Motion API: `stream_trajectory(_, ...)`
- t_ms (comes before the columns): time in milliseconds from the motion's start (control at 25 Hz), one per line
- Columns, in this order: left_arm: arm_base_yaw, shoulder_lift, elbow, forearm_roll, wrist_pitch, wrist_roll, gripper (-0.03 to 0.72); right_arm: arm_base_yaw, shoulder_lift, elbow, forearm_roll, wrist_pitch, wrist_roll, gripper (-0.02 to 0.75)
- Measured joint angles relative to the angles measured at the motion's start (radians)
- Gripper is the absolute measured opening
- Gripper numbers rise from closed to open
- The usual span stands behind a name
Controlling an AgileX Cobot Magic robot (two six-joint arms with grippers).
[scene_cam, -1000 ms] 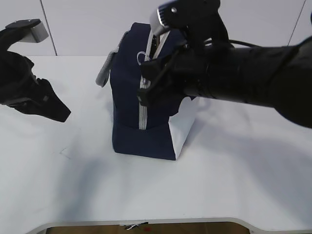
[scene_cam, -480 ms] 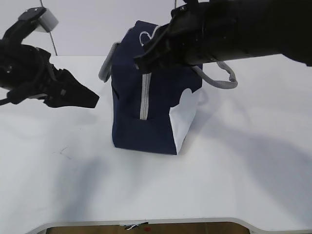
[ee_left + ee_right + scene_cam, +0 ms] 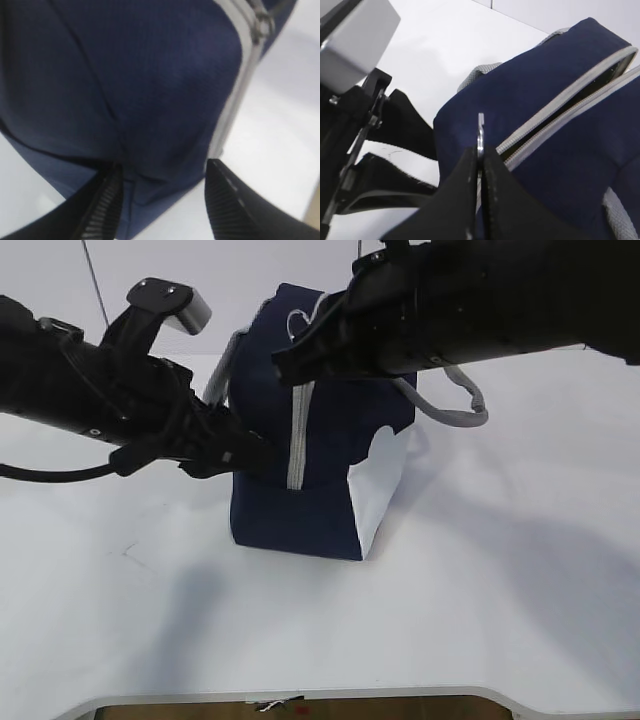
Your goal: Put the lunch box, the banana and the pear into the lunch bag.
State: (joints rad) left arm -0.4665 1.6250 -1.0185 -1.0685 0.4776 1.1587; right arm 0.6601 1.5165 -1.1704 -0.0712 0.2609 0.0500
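The navy lunch bag (image 3: 320,455) stands upright mid-table, with a grey zipper (image 3: 297,435) down its front and a white side panel (image 3: 380,490). My right gripper (image 3: 290,362) is at the bag's top front edge. In the right wrist view it (image 3: 481,156) is shut on the metal ring pull (image 3: 480,131), and the zipper (image 3: 560,107) along the top gapes partly open. My left gripper (image 3: 258,455) is against the bag's left side. In the left wrist view it (image 3: 162,200) is open, its fingers (image 3: 102,210) astride the bag's lower corner (image 3: 150,125). The lunch box, banana and pear are out of view.
One grey woven handle (image 3: 460,405) hangs over the bag's right side, the other (image 3: 222,375) over its left. The white table's front edge (image 3: 300,695) is near the bottom of the exterior view. A white wall is behind.
My left arm has swung right, from the table's left side up to the bag. My right gripper rose from the bag's front to its top edge with the pull, then stayed there.
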Motion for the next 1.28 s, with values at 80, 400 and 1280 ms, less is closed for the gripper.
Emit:
stream_trajectory(80, -0.013, 0.0, 0.0, -0.01, -0.053, 0.001, 0.396, 0.0, 0.0, 0.0, 0.006, 0.0, 0.0, 0.017)
stream_trajectory(400, -0.016, 0.002, 0.0, -0.009, -0.072, 0.002, 0.024, 0.0, 0.0, -0.01, 0.004, 0.006, 0.0, 0.017)
stream_trajectory(1280, -0.016, -0.074, 0.063, 0.147, 0.02, 0.002, 0.006, -0.086, 0.111, -0.18, -0.166, 0.013, 0.0, 0.017)
